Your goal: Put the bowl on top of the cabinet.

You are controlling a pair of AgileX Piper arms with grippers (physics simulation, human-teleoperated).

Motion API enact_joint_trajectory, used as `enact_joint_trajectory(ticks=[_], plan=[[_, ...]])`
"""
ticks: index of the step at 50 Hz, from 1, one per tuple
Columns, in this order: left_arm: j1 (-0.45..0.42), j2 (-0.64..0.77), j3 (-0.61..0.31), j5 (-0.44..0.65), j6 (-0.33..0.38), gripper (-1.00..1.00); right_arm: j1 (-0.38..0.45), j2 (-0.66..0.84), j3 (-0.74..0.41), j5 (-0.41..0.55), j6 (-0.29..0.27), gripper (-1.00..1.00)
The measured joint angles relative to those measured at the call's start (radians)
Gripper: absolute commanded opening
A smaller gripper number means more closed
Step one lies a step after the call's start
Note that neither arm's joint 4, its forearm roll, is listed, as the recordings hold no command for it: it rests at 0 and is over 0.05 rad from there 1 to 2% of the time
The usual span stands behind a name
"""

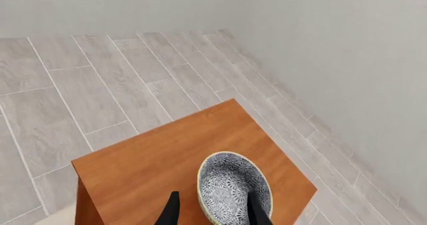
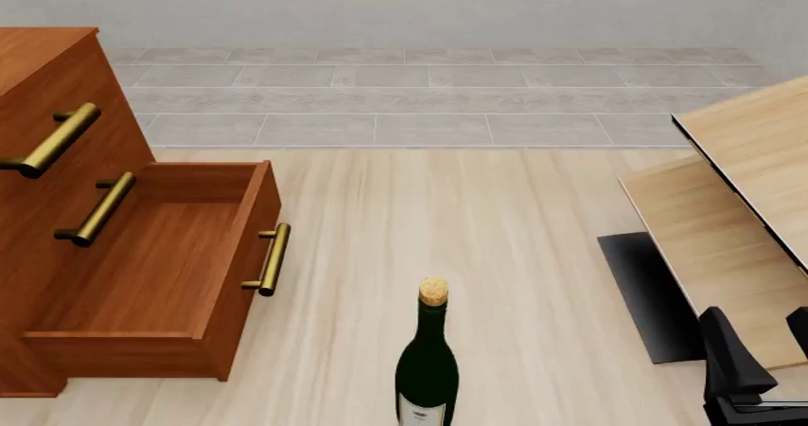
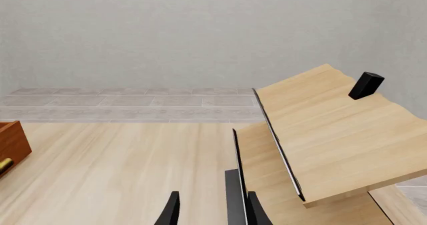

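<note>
The small round bowl (image 1: 233, 187), speckled grey-white inside with a pale rim, sits over the flat top of the large reddish-brown wooden cabinet (image 1: 160, 160), near its corner by the wall. In the left wrist view the left gripper (image 1: 213, 212) straddles the near rim: one finger inside the bowl, one outside. The jaws look open around the rim, not holding it. Whether the base sits flat on the wood I cannot tell.

The risk I judge: letting go while the bowl is tilted or clear of the top would let it rock and slide off that smooth, lacquered edge to the tiled floor. The glazed rim is thin and could slip.

In the front view, the cabinet stands at nine o'clock with a drawer pulled open and brass bar handles (image 2: 268, 258); a dark green corked wine bottle (image 2: 429, 369) stands at six o'clock. The right gripper (image 3: 210, 210) hangs with parted jaws, holding nothing, above the pale bench (image 2: 505, 256).
</note>
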Motion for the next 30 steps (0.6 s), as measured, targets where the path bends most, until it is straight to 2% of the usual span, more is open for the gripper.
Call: enact_joint_trajectory(ticks=[30], plan=[[0.037,-0.104,-0.083,-0.001,0.008,1.0,0.0,0.0,0.0,0.0,0.0,1.0]])
